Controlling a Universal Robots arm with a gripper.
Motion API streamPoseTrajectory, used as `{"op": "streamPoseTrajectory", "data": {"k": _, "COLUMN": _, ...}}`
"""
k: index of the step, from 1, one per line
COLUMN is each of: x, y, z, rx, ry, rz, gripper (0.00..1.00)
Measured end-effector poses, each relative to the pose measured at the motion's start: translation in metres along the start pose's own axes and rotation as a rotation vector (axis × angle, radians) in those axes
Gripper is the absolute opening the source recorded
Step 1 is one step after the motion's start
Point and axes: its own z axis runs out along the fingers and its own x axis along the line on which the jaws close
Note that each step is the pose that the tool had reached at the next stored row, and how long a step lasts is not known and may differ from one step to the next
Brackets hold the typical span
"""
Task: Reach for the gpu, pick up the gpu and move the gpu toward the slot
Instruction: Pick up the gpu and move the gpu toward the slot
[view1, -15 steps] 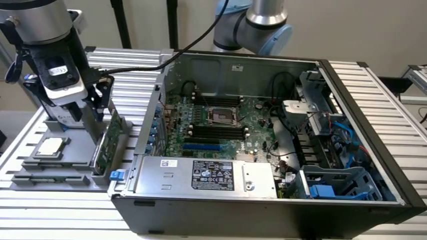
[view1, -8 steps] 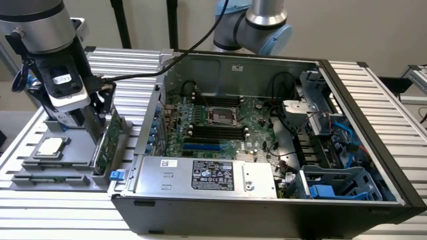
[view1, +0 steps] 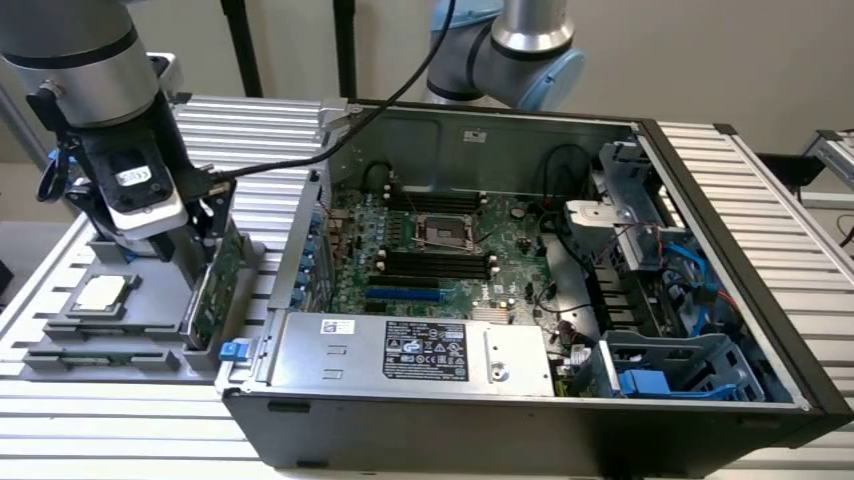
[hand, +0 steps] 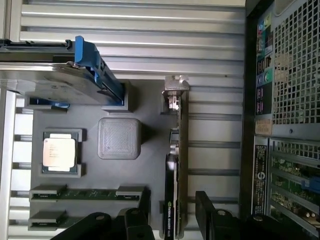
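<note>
robot claw (hand: 172, 220) poised over the gpu (hand: 177, 150), reach step nearly complete.
claw spread, straddling the card, which stands on edge in a grey holder (hand: 150, 170) beside the open computer case (view1: 534, 425); gripping likely calls for closing squarely on its thin board.

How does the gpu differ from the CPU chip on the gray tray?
The gpu stands on edge in its holder; the CPU chip lies flat in a recess. The gpu is long and thin with a metal bracket at one end; the CPU chip is small, square and silver-topped. Both sit on the gray tray.
</note>
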Motion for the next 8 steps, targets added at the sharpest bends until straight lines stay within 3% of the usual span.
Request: {"op": "streamPoseTrajectory", "data": {"k": 8, "x": 0.000, "y": -0.0005, "z": 0.0147, "rx": 0.0000, "ry": -0.0008, "rz": 0.000, "gripper": 0.48}}
